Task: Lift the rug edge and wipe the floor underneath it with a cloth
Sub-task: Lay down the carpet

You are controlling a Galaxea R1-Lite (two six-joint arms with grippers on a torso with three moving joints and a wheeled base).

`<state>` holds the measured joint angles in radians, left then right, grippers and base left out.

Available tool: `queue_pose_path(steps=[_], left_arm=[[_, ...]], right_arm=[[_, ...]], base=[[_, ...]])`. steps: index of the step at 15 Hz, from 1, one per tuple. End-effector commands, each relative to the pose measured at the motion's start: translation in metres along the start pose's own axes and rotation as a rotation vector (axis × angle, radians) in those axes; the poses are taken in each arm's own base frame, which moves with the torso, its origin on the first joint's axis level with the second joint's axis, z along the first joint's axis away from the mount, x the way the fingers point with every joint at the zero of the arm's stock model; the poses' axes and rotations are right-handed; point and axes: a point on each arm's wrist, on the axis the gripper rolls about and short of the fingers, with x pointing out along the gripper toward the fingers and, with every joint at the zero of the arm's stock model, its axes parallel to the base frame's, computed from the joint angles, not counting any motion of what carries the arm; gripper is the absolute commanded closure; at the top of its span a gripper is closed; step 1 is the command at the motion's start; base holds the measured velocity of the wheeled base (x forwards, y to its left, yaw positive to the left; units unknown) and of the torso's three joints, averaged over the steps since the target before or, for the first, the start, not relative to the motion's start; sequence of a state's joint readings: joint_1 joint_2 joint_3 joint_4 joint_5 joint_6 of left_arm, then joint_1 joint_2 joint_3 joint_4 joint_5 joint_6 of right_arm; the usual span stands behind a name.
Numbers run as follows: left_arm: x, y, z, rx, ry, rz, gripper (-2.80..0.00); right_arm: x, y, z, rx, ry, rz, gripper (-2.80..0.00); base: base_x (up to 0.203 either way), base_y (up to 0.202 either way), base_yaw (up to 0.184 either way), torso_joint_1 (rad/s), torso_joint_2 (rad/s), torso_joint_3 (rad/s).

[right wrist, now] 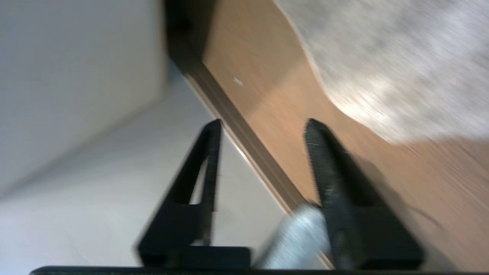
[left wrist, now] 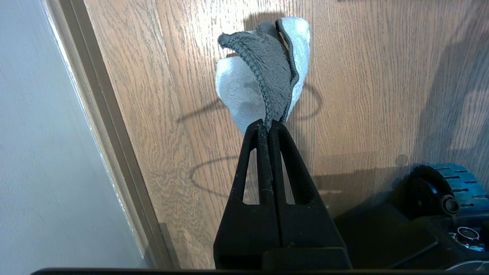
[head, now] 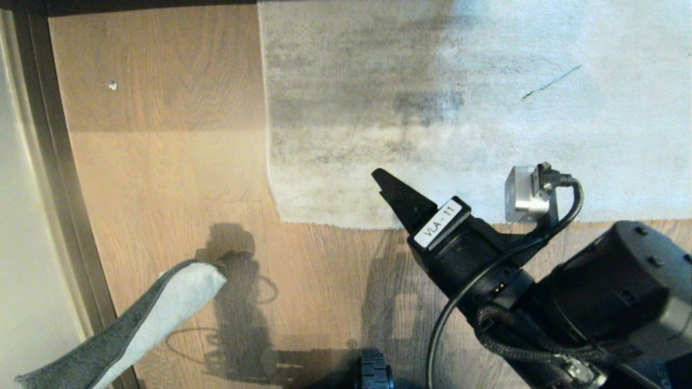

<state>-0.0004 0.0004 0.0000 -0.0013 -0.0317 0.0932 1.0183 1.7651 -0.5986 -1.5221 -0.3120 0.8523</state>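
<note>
- Hanging from the left gripper (left wrist: 269,128), the cloth (left wrist: 263,76) is pinched at one end between fingers pressed together on it, above the floor (left wrist: 363,95).
- In the head view the cloth (head: 146,324) runs as a long strip from the lower left corner up and to the right, its rounded free end pointing toward the rug; the dark grey face lies along one side, the off-white face along the other.
- The rug edge (head: 270,156) runs straight away from the robot, then turns a square corner (head: 284,219) into a border crossing to the right; it lies flat on the floor (head: 162,173).
- The right gripper (right wrist: 263,152) sits over the near border of the rug, pointing up and left, its fingers apart with nothing between them.
- Warm brown planks reach left to a dark baseboard (head: 48,162) and a pale wall (head: 16,243).
- A small white speck (head: 112,85) lies on the floor, well apart from the rug.
- A black wheel (head: 373,373) shows at the bottom edge.
</note>
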Motion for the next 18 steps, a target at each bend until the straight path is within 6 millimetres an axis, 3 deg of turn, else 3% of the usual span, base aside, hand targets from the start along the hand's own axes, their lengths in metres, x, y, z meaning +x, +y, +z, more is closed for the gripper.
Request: queue_pose_path(steps=[1,7,11,15,18], left_arm=[[0.000,0.000,0.000,0.000,-0.001,0.000,0.00],[0.000,0.000,0.000,0.000,-0.001,0.000,0.00],[0.000,0.000,0.000,0.000,-0.001,-0.002,0.00],[0.000,0.000,0.000,0.000,-0.001,0.000,0.00],[0.000,0.000,0.000,0.000,-0.001,0.000,0.00]], right_arm=[[-0.004,-0.005,-0.002,0.004,-0.006,0.000,0.00],[-0.004,-0.025,-0.014,-0.126,0.045,-0.066,0.00],[0.008,-0.034,-0.023,-0.239,0.053,-0.080,0.00],[0.012,-0.058,-0.044,-0.315,0.121,-0.160,0.00],[0.009,-0.071,-0.042,-0.349,0.120,-0.230,0.00]], base=[[0.000,0.000,0.000,0.000,0.00,0.000],[0.000,0.000,0.000,0.000,0.00,0.000],[0.000,0.000,0.000,0.000,0.00,0.000],[0.000,0.000,0.000,0.000,0.00,0.000],[0.000,0.000,0.000,0.000,0.00,0.000]])
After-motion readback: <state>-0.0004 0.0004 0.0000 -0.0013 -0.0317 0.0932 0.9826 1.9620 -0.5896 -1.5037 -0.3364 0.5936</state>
